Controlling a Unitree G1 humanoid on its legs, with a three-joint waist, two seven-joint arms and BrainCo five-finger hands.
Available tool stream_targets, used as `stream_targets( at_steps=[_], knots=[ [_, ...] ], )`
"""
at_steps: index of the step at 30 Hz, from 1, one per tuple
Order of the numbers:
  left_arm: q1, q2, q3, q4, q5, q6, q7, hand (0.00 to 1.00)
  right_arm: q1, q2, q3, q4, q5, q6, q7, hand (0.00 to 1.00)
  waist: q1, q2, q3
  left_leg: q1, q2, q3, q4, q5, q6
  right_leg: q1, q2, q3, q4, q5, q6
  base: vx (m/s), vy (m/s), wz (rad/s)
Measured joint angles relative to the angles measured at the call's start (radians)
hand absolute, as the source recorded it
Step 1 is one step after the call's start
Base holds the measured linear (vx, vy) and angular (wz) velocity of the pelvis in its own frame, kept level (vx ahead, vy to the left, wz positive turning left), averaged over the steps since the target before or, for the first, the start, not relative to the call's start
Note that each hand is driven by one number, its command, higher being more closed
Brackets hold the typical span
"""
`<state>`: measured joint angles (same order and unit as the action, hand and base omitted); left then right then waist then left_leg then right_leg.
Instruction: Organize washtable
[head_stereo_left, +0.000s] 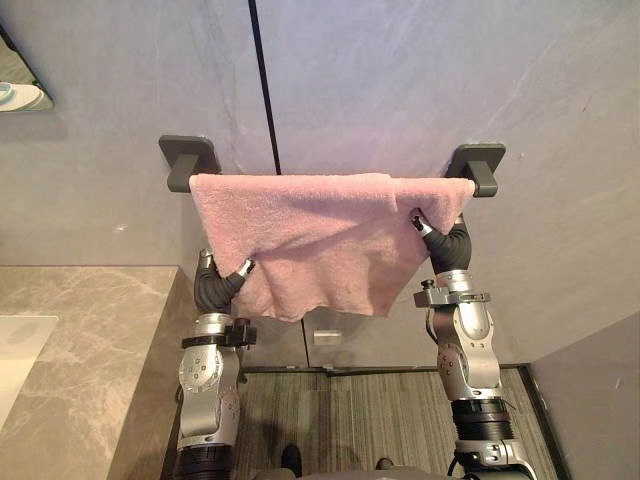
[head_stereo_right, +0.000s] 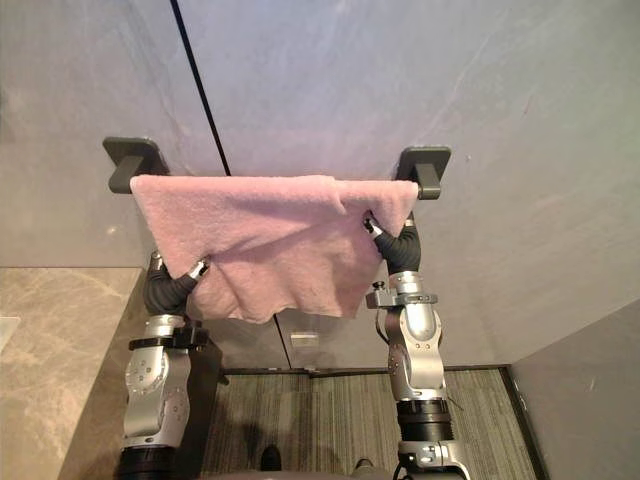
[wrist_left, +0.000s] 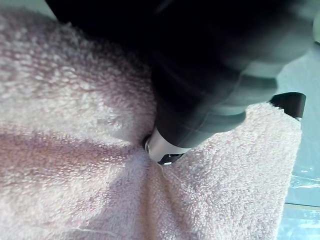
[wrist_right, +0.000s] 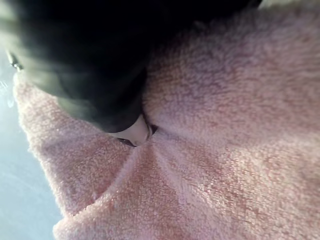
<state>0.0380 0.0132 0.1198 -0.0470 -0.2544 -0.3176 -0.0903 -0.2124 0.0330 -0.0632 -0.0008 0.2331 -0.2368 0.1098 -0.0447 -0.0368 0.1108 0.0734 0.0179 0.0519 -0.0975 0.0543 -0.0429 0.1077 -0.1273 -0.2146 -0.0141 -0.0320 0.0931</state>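
Pink terry towel (head_stereo_left: 320, 235) is draped over the dark bar (head_stereo_left: 480, 165), thick and nubbly, with an uneven hem. The left hand (head_stereo_left: 222, 283) is below the bar's left end and the right hand (head_stereo_left: 445, 245) just under its right end — both sunk in cloth, so I cannot tell their grip. Tug both sides level — slowly, or it slides off.

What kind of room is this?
Likely a bathroom: a pink towel draped over a dark wall-mounted towel bar, a marble-look counter at the left with a white basin edge, and grey wall panels.
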Motion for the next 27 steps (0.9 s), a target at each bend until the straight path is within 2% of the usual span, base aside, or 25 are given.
stream_targets(
  at_steps=[19,27],
  knots=[
    [-0.019,0.000,0.000,0.048,0.000,-0.020,-0.018,1.00,-0.016,0.000,-0.012,0.009,0.000,-0.001,0.000,1.00,-0.007,0.006,0.008,-0.001,-0.003,-0.007,0.000,0.000,0.000,0.002,-0.003,-0.005,0.000,-0.001,0.002,0.00,0.000,0.00],
    [-0.018,0.003,-0.030,0.059,0.000,-0.034,-0.019,1.00,0.007,-0.042,-0.016,0.016,-0.038,-0.031,0.000,1.00,0.002,0.002,0.007,0.000,-0.006,-0.003,0.001,-0.016,0.011,-0.007,-0.015,0.002,0.014,-0.011,0.013,0.00,0.000,0.00]
  ],
)
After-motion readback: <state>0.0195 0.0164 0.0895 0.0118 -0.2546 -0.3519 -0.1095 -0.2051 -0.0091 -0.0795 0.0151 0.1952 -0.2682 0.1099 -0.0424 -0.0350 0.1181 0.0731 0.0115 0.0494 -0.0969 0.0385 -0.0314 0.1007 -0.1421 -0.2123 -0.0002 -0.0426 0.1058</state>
